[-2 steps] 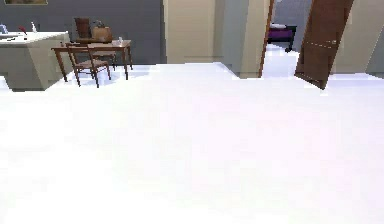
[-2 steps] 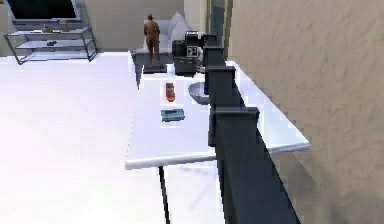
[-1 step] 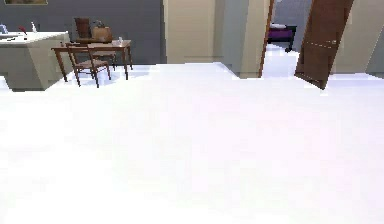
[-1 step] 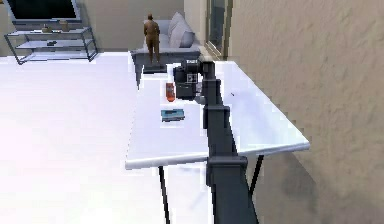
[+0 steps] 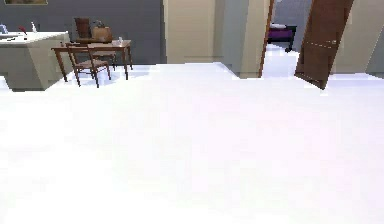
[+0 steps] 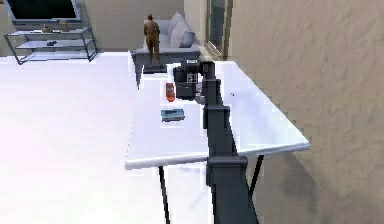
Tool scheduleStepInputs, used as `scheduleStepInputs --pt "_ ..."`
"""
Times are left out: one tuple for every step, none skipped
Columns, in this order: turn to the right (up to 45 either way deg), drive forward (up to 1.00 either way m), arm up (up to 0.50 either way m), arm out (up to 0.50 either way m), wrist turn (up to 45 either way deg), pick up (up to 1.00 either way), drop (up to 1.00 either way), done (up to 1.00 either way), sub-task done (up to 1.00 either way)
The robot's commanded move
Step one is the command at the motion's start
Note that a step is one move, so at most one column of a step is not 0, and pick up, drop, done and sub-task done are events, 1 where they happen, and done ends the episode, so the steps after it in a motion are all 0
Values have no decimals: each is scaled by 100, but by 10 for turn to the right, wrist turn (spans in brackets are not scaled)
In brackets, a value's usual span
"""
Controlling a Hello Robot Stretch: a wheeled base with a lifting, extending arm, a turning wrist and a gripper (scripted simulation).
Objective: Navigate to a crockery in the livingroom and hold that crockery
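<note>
A white table (image 6: pixel 250 120) stands along the beige wall in the arm side view. On it a small reddish upright thing (image 6: pixel 170 91) stands near the far left part, too small to name. The dark arm (image 6: pixel 220 150) rises from the bottom edge across the table. At its far end the gripper (image 6: pixel 186 76) sits just beyond and right of the reddish thing. I cannot tell whether the gripper holds anything or touches that thing.
A flat teal and dark thing (image 6: pixel 172 115) and a dark flat thing (image 6: pixel 152 70) also lie on the table. A brown statue stands on the dark flat thing. Beyond are a grey sofa (image 6: pixel 180 35) and a TV stand (image 6: pixel 50 42). Ahead: a dining table with chairs (image 5: pixel 95 55), a counter (image 5: pixel 25 55), an open brown door (image 5: pixel 322 40), and wide white floor.
</note>
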Motion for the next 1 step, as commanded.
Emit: scheduleStepInputs --pt "0 0 8 0 0 0 0 0 0"
